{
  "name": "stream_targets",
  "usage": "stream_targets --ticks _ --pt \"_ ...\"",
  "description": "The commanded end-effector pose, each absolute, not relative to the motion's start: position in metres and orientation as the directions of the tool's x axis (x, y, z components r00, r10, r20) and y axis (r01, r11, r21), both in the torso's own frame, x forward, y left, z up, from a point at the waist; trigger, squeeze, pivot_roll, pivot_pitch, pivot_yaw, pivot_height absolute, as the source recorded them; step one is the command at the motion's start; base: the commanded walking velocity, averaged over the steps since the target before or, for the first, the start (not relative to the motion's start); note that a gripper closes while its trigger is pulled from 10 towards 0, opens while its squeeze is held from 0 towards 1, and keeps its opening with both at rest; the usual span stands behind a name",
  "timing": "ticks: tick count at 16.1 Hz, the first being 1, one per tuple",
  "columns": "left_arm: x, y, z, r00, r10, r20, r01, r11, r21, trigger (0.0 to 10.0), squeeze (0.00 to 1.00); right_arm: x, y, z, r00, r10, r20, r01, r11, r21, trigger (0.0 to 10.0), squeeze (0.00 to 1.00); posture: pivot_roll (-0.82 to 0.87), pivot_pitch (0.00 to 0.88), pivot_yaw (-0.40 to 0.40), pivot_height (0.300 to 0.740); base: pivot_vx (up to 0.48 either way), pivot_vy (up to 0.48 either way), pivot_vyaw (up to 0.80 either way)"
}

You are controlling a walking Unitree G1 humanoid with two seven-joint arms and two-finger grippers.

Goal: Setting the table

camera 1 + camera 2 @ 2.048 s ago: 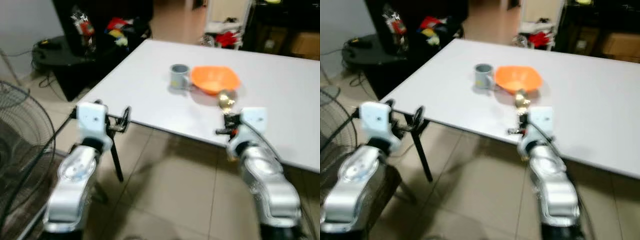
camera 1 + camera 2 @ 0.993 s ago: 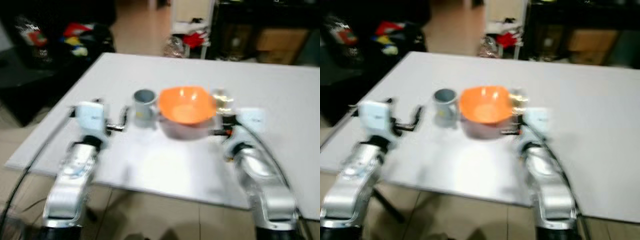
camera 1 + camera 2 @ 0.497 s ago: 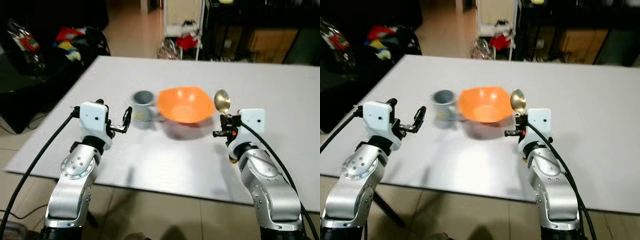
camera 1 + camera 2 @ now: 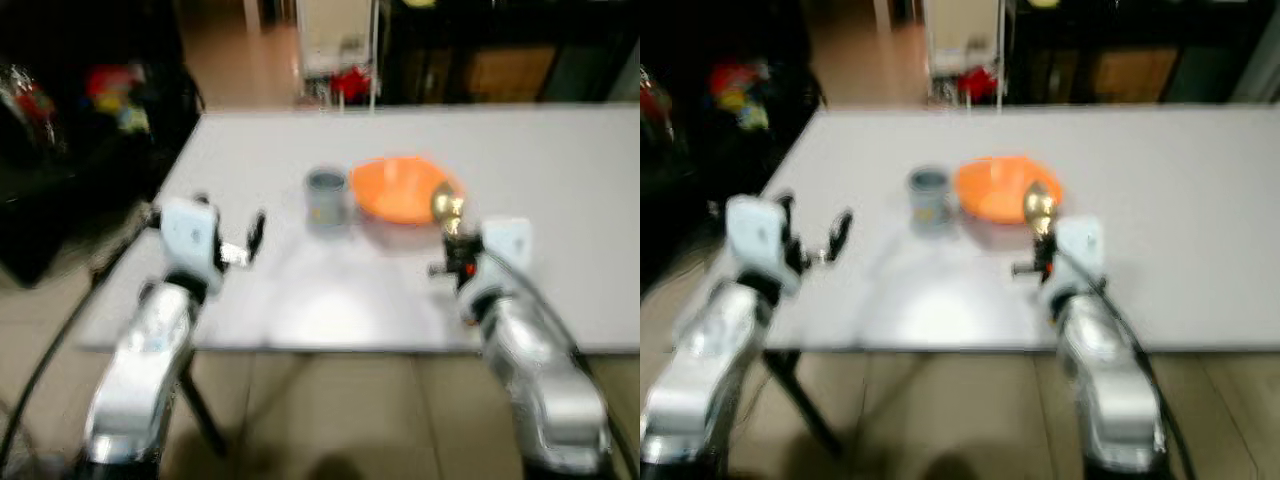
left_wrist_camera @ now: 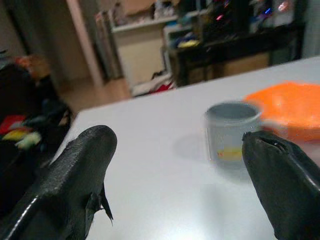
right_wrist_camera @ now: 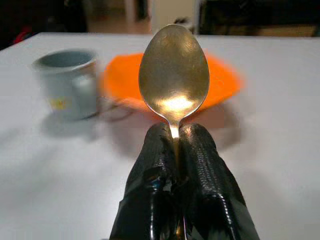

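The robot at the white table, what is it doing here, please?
It is setting the table. The right gripper has its jaws shut on a gold spoon, bowl end up, held over the white table near an orange bowl. A grey mug stands on the table right beside the bowl, on its left. The left gripper is open, holds nothing and points toward the mug. The head views are blurred.

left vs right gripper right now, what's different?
The left gripper has its black fingers spread wide and holds nothing; the right gripper is shut on the shiny metal spoon, bowl upright. The left faces the small grey mug, the right the orange bowl. Both hover above the white table.
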State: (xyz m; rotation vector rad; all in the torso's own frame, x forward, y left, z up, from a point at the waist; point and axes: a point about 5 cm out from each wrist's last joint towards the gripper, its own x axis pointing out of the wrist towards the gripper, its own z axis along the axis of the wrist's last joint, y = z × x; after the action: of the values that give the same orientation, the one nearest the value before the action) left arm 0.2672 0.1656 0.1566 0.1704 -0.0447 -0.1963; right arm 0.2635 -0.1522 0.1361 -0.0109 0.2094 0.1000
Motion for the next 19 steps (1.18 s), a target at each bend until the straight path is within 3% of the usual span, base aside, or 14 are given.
stream_targets --ticks 1,9,11,19 --pt "0.267 0.165 0.158 0.980 -0.197 0.027 0.189 0.967 0.171 10.0 0.00 0.265 -0.150 0.140 0.970 0.120 -0.213 -0.127 0.992 -0.018 10.0 0.00 0.07 0.000 0.059 0.740 0.000 -0.480 0.00" --pt "0.253 0.143 0.147 0.916 -0.393 -0.075 0.399 0.911 0.101 10.0 0.00 0.275 -0.161 0.128 0.913 0.193 -0.360 -0.223 0.974 -0.045 10.0 0.00 0.06 0.000 0.063 0.740 0.000 0.000 0.00" --pt "0.240 0.130 0.140 0.822 -0.552 -0.140 0.567 0.817 0.106 10.0 0.00 0.296 -0.171 0.115 0.880 0.185 -0.437 -0.238 0.969 -0.069 10.0 0.00 0.06 0.000 0.068 0.740 0.000 0.000 0.00" --pt "0.233 0.125 0.143 0.775 -0.612 -0.157 0.628 0.774 0.079 10.0 0.00 0.328 -0.201 0.100 0.848 0.043 -0.528 -0.104 0.991 -0.085 10.0 0.00 0.07 0.000 0.068 0.740 0.000 0.000 0.00"
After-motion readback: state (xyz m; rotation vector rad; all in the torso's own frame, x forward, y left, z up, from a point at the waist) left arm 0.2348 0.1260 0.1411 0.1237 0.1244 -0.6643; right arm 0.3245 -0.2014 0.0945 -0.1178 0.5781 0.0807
